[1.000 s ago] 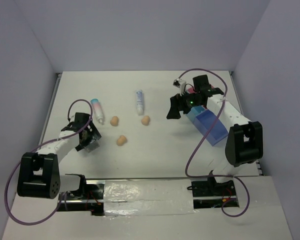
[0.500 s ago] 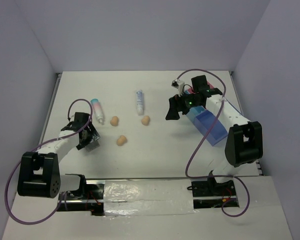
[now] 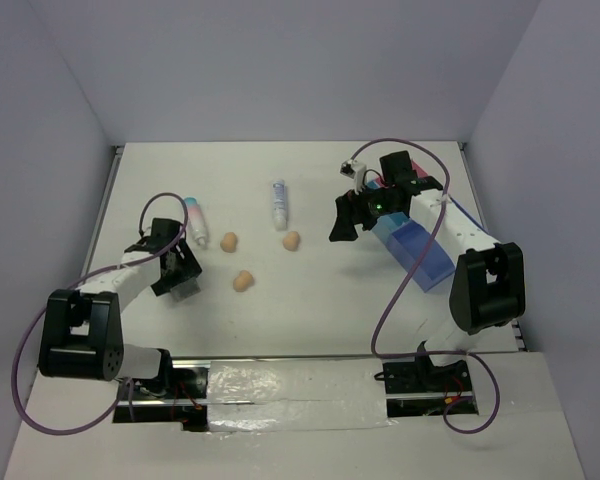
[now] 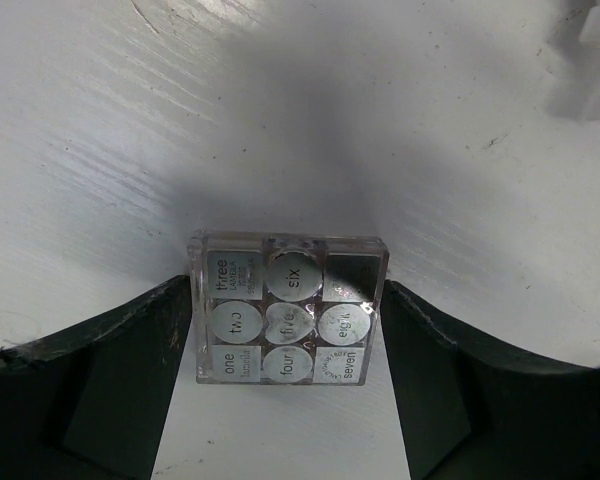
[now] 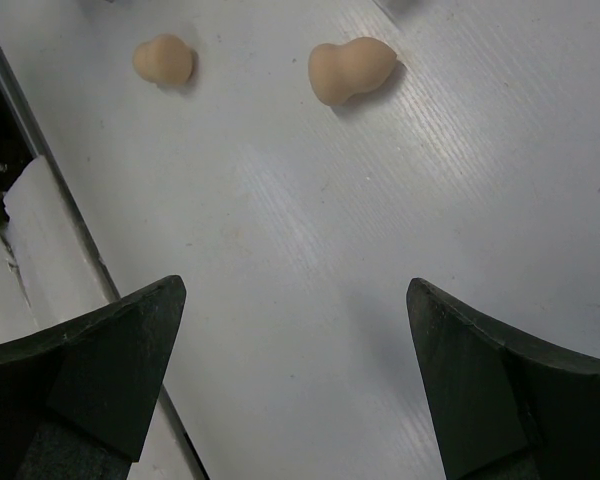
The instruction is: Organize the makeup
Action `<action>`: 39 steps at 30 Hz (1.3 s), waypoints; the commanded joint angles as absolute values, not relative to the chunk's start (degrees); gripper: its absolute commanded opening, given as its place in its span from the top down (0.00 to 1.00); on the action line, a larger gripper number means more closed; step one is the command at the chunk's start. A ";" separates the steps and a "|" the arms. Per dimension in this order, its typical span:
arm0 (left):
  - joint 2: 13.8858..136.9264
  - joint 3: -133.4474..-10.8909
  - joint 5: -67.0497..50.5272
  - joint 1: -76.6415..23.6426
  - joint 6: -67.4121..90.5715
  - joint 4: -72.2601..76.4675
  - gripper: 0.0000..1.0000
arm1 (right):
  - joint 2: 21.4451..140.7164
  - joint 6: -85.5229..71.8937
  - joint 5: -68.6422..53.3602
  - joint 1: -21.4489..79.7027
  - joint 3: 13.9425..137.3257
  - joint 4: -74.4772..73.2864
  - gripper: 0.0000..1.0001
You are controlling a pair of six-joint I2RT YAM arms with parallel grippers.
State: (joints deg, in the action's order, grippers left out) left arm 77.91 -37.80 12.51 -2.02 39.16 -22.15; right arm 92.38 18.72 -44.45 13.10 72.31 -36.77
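Observation:
My left gripper (image 3: 177, 272) is open around a flat clear palette of grey eyeshadow pans (image 4: 287, 310), lying on the table; its fingers (image 4: 150, 350) are at both sides. The pink-white tube with the teal cap (image 3: 195, 220) lies just beyond it. Three peach sponges (image 3: 229, 241) (image 3: 291, 240) (image 3: 243, 281) and the white tube with blue print (image 3: 278, 203) lie mid-table. My right gripper (image 3: 344, 222) is open and empty above bare table, right of the sponges; two sponges (image 5: 351, 68) (image 5: 163, 60) show ahead of it.
The blue and pink divided tray (image 3: 420, 250) lies at the right, under my right arm. White walls close in the table on three sides. Cables loop beside both arm bases. The table's near edge with tape (image 5: 40, 250) shows in the right wrist view.
My left gripper has shifted slightly farther from the base with the palette between its open fingers. My right gripper has edged a little to the left.

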 commanded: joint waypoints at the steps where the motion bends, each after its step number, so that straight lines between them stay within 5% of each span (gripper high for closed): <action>1: 81.03 -36.74 8.88 -1.93 39.20 -23.55 0.15 | 90.00 19.16 -45.35 13.71 72.51 -36.65 0.00; 14: 83.32 -37.62 8.88 -1.93 37.88 -24.35 0.08 | 89.82 19.42 -44.83 14.68 72.16 -36.83 0.00; 22: 85.25 -37.88 7.91 -1.93 37.00 -24.08 0.13 | 90.17 19.25 -44.74 14.94 72.42 -37.00 0.00; 34: 77.01 -40.51 3.87 -1.93 35.95 -24.79 0.92 | 91.40 20.57 -42.90 18.19 72.25 -39.20 0.00; 39: 69.27 -41.31 -3.85 -1.93 34.81 -21.89 1.00 | 93.07 17.32 -43.68 20.56 72.33 -39.02 0.00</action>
